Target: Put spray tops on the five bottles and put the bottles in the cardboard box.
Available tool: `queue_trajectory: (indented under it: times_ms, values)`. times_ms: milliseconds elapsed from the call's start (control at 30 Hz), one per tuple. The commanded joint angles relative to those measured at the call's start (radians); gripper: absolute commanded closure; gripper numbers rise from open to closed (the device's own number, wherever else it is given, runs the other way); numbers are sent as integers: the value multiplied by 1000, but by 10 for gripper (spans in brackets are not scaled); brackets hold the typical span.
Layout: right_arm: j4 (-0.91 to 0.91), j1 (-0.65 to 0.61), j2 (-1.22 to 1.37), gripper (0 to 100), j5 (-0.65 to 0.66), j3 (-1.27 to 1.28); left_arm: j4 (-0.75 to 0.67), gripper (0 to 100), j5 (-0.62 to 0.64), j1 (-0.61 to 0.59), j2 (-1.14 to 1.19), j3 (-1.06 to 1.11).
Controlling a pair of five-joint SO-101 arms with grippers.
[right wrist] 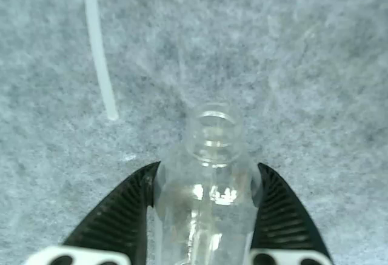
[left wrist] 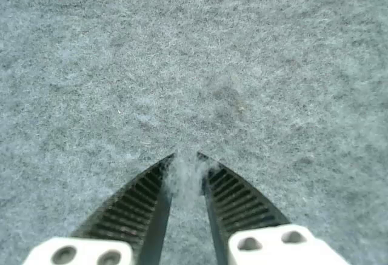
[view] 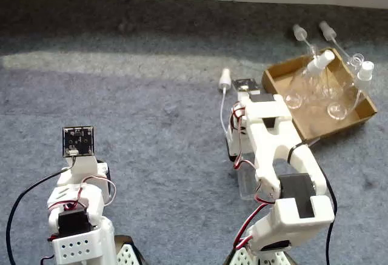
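Note:
My right gripper (right wrist: 207,167) is shut on a clear bottle (right wrist: 206,198) with an open neck and no spray top, held low over the grey carpet. Close beside it lies the white tube (right wrist: 100,53) of a loose spray top (view: 225,78). In the high view the right arm (view: 267,131) stretches toward the cardboard box (view: 276,77), and part of the clear bottle (view: 247,185) shows under it. Inside the box are several bottles, two with spray tops (view: 319,63) (view: 365,71). My left gripper (left wrist: 186,154) is shut with nothing in it, pointing down at bare carpet.
Two more spray tops (view: 300,33) (view: 327,30) lie on the carpet just beyond the box. The left arm (view: 79,186) sits folded at the near left. Open carpet lies between the two arms and across the far left.

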Motion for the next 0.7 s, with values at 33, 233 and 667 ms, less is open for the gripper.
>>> queue_trajectory:
  times_ms: [33,233,667]
  values:
    - [-4,-15,-177,900,-3,-13,5,995,-11,13,-7,19]
    - [94,-13,-447,900,-3,-10,5,995,-11,19,-7,19]
    - [85,-15,-918,900,-3,157,5,993,-9,21,-7,19]
